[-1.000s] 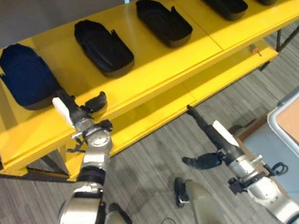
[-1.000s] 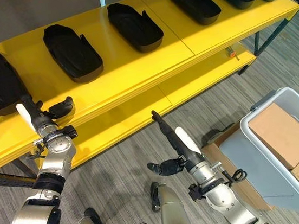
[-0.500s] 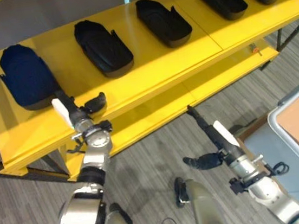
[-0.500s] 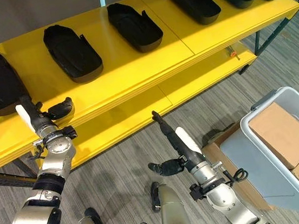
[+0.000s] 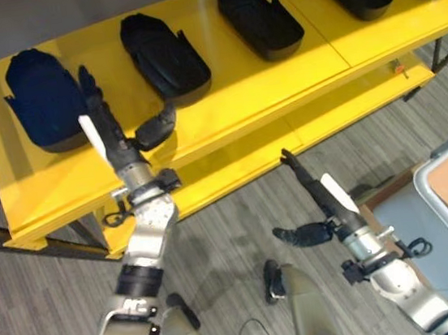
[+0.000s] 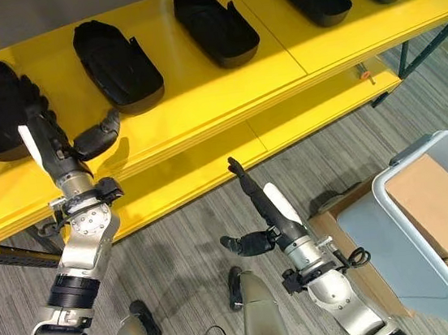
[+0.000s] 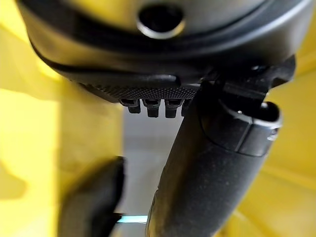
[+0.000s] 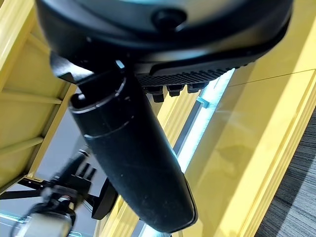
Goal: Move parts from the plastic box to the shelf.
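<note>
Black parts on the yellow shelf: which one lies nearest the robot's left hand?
The leftmost black part, at the shelf's left end. The left hand's fingers reach beside it; the others lie farther right.

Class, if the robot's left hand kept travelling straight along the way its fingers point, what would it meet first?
Probably the grey wall behind the yellow shelf; the left hand points level, over the shelf top.

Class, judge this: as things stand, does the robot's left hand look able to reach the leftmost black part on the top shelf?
Probably yes: the left hand is open over the yellow shelf, right beside the leftmost black part, with nothing between them.
</note>
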You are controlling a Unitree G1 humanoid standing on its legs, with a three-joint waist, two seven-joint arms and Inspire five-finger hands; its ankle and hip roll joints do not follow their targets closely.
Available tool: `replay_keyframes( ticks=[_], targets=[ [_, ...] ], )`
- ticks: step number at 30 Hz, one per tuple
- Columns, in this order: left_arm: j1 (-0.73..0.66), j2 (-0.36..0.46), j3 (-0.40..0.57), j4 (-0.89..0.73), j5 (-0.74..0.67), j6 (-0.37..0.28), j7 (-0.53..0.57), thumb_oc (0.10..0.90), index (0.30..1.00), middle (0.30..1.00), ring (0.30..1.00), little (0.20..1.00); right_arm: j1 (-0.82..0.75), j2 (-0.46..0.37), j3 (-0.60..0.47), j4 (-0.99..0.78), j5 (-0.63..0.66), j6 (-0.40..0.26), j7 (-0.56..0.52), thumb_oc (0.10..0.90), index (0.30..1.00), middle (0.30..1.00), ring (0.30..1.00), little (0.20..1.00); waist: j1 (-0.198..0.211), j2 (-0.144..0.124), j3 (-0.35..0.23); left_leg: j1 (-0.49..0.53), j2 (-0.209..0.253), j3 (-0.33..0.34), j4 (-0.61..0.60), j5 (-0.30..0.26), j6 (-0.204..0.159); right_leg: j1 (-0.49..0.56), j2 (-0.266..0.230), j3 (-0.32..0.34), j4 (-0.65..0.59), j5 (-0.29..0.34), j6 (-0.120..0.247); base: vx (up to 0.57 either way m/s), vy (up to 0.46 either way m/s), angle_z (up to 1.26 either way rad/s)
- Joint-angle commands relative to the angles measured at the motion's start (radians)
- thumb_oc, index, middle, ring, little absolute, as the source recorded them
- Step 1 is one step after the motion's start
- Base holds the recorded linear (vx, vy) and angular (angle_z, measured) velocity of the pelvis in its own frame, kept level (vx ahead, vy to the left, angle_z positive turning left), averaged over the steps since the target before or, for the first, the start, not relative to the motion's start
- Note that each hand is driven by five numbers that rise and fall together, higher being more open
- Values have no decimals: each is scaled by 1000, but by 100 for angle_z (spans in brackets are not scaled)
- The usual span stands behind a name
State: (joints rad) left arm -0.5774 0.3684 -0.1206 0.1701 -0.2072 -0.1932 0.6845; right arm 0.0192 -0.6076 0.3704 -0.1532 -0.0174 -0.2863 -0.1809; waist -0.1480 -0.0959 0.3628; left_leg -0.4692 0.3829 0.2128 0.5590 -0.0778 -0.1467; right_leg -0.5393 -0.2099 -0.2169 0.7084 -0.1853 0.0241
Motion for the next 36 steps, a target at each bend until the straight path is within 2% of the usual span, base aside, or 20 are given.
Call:
replay_keyframes(
  ticks=[1, 4, 9, 13, 15, 19, 22, 25, 26, 27, 28, 29, 30, 33, 34, 35, 36],
  targets=[
    [-65, 41, -38, -122, 92, -126, -36, 900, 1000, 1000, 1000, 1000, -47, -6, -52, -103, 34, -91, -11, 900, 1000, 1000, 1000, 1000, 4, 36, -73, 67, 76, -84, -74, 73, -40, 31, -51, 81, -122, 167, 118, 4, 3, 3],
    [-34, 48, -37, -176, 98, -135, -51, 900, 1000, 1000, 1000, 1000, -45, -3, -57, -111, 36, -91, -8, 900, 1000, 1000, 1000, 1000, 10, 39, -72, 77, 73, -84, -81, 74, -39, 46, -54, 76, -129, 169, 119, 0, 7, 7],
    [8, 99, -26, -215, 181, -99, -52, 900, 1000, 1000, 1000, 1000, -45, -2, -65, -107, 33, -93, -9, 900, 1000, 1000, 1000, 1000, 18, 46, -74, 84, 70, -83, -98, 85, -37, 58, -55, 74, -143, 178, 120, -2, 7, 6],
    [36, 194, -7, -184, 276, -55, -72, 900, 1000, 1000, 1000, 1000, -36, -8, -83, -103, 35, -91, 6, 900, 1000, 1000, 1000, 1000, 23, 55, -77, 97, 66, -84, -104, 83, -39, 74, -58, 71, -148, 176, 123, 7, 11, 2],
    [54, 270, 26, -149, 357, -16, -79, 900, 1000, 1000, 1000, 1000, -29, -11, -96, -93, 23, -87, 19, 900, 1000, 1000, 1000, 1000, 28, 64, -83, 103, 64, -83, -109, 88, -39, 84, -58, 67, -153, 179, 123, 9, 31, 2],
    [88, 291, 60, -160, 381, -19, -79, 900, 1000, 1000, 1000, 1000, -22, -11, -104, -89, 18, -85, 28, 900, 1000, 1000, 1000, 1000, 33, 67, -85, 113, 64, -83, -118, 92, -40, 98, -60, 64, -162, 179, 125, 0, 9, 3],
    [155, 289, 98, -203, 366, -45, -86, 900, 1000, 1000, 1000, 1000, -19, -4, -116, -88, 22, -85, 33, 900, 1000, 1000, 1000, 1000, 38, 70, -87, 129, 61, -81, -139, 99, -39, 113, -60, 60, -176, 183, 127, 0, 0, 0],
    [254, 249, 129, -271, 270, -97, -113, 900, 1000, 1000, 1000, 1000, -13, 7, -128, -88, 29, -82, 36, 900, 1000, 1000, 1000, 1000, 46, 71, -90, 158, 56, -79, -168, 107, -37, 145, -60, 55, -201, 191, 130, 10, 16, 2],
    [316, 212, 137, -321, 161, -152, -162, 900, 1000, 1000, 1000, 1000, -14, 13, -137, -88, 31, -80, 35, 900, 1000, 1000, 1000, 1000, 54, 75, -90, 180, 49, -82, -192, 112, -36, 175, -61, 50, -223, 191, 136, 0, 0, 0],
    [319, 212, 140, -322, 160, -152, -164, 900, 1000, 1000, 1000, 1000, -14, 13, -136, -89, 32, -80, 35, 900, 1000, 1000, 1000, 1000, 53, 75, -92, 180, 49, -82, -198, 118, -35, 175, -60, 49, -229, 197, 134, 40, 44, 10],
    [400, 185, 136, -365, 68, -181, -229, 900, 1000, 1000, 1000, 1000, -11, 17, -146, -86, 37, -76, 34, 900, 1000, 1000, 1000, 1000, 58, 83, -98, 212, 39, -77, -236, 128, -32, 211, -64, 40, -256, 201, 142, 27, 41, 13],
    [435, 188, 137, -385, 44, -185, -257, 900, 1000, 1000, 1000, 1000, -7, 19, -151, -84, 41, -76, 35, 900, 1000, 1000, 1000, 1000, 60, 85, -106, 223, 33, -78, -260, 139, -29, 225, -65, 35, -277, 213, 144, 60, 61, 15],
    [478, 173, 133, -402, -37, -207, -309, 900, 1000, 1000, 1000, 1000, -6, 20, -155, -85, 43, -75, 39, 900, 1000, 1000, 1000, 1000, 64, 89, -111, 244, 23, -75, -283, 144, -28, 249, -69, 28, -297, 214, 152, 32, 49, 13],
    [578, 146, 109, -417, -207, -206, -441, 900, 1000, 1000, 1000, 1000, -1, 28, -152, -69, 52, -64, 56, 900, 1000, 1000, 1000, 1000, 71, 93, -150, 310, -13, -62, -390, 179, -24, 337, -76, -7, -395, 238, 169, 49, 51, 19],
    [579, 146, 110, -417, -208, -206, -442, 900, 1000, 1000, 1000, 1000, -1, 28, -152, -69, 52, -64, 56, 900, 1000, 1000, 1000, 1000, 70, 93, -151, 311, -13, -62, -397, 185, -23, 339, -75, -9, -402, 244, 168, 68, 62, 18],
    [629, 132, 97, -422, -294, -198, -514, 900, 1000, 1000, 1000, 1000, 10, 32, -155, -63, 58, -58, 67, 900, 1000, 1000, 1000, 1000, 75, 97, -177, 339, -26, -54, -445, 198, -21, 374, -77, -23, -452, 256, 174, 70, 42, 29],
    [658, 122, 89, -422, -320, -188, -540, 900, 1000, 1000, 1000, 1000, 16, 32, -153, -63, 54, -52, 74, 900, 1000, 1000, 1000, 1000, 77, 99, -193, 363, -32, -49, -479, 210, -21, 406, -80, -39, -490, 267, 178, 74, 41, 26]
  ],
)
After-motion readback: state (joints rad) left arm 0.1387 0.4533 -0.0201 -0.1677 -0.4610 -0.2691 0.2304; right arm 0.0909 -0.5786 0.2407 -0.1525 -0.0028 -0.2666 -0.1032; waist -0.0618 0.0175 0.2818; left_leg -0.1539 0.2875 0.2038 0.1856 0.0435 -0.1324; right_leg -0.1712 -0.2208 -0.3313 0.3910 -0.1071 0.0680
